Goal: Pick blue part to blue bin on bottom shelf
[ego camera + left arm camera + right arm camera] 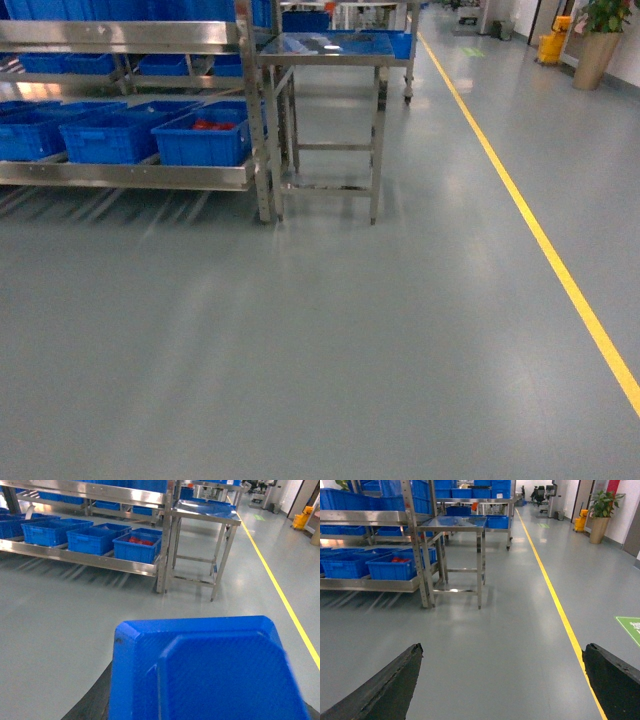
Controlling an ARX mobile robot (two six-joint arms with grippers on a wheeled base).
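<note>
Filling the bottom of the left wrist view, the blue part [210, 672] sits clamped in the left gripper [200, 710]; the right gripper [502, 690] hangs with its fingers wide apart and empty. Bottom-shelf blue bins [94, 539] lie far off at eleven o'clock, one [137, 548] holding red parts, so I judge the risks as a drop while driving, or delivery into the wrong bin
</note>
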